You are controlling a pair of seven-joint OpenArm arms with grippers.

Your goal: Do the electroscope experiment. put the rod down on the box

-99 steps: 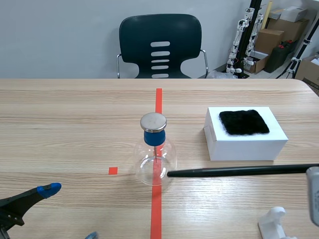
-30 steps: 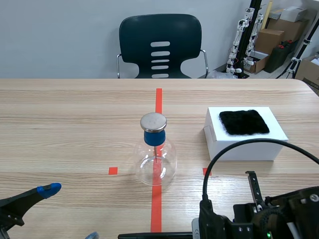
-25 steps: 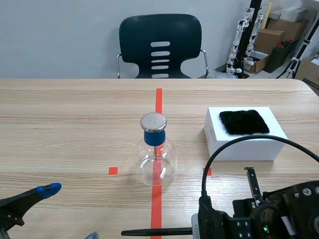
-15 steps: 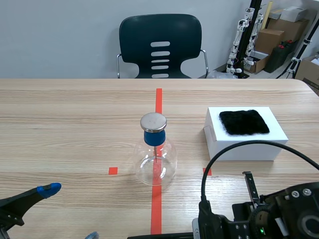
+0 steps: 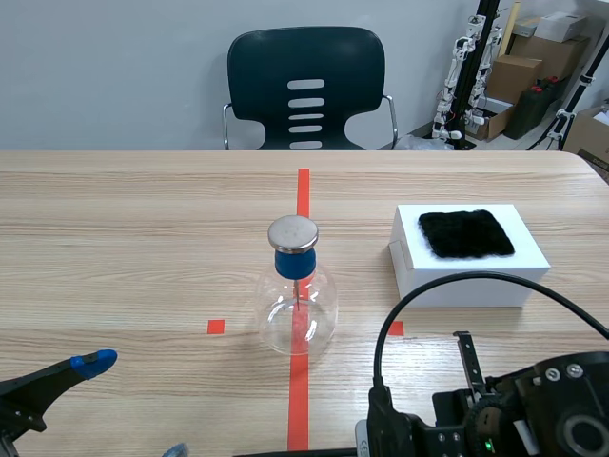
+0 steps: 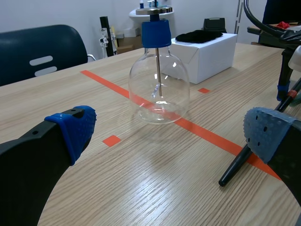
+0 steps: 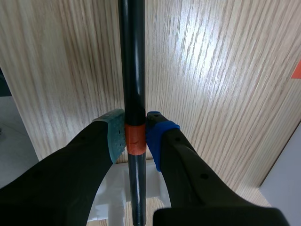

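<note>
The black rod [image 7: 131, 66], ringed by an orange band, runs straight ahead between my right gripper's [image 7: 135, 133] fingers, which are shut on it low over the wooden table. Its tip [image 6: 233, 166] lies close to the table beside my left gripper [image 6: 169, 136], which stands open with nothing in it. The glass electroscope flask [image 5: 296, 307], with a blue stopper and a metal disc [image 5: 292, 232], stands on the red tape line. The white box [image 5: 473, 273], topped with a black fur patch [image 5: 466, 233], sits at the right, beyond my right arm [image 5: 533, 409].
A white holder [image 7: 115, 188] lies under my right gripper near the table's front edge. A dark chair [image 5: 306, 88] stands behind the table. Cartons and equipment [image 5: 533, 67] fill the back right corner. My left gripper [image 5: 133, 405] sits at the front left.
My right arm has carried the rod from beside the flask down to the front edge. Over the last second the rod dipped lower, nearly leaving the scene view. The left arm has stayed still.
</note>
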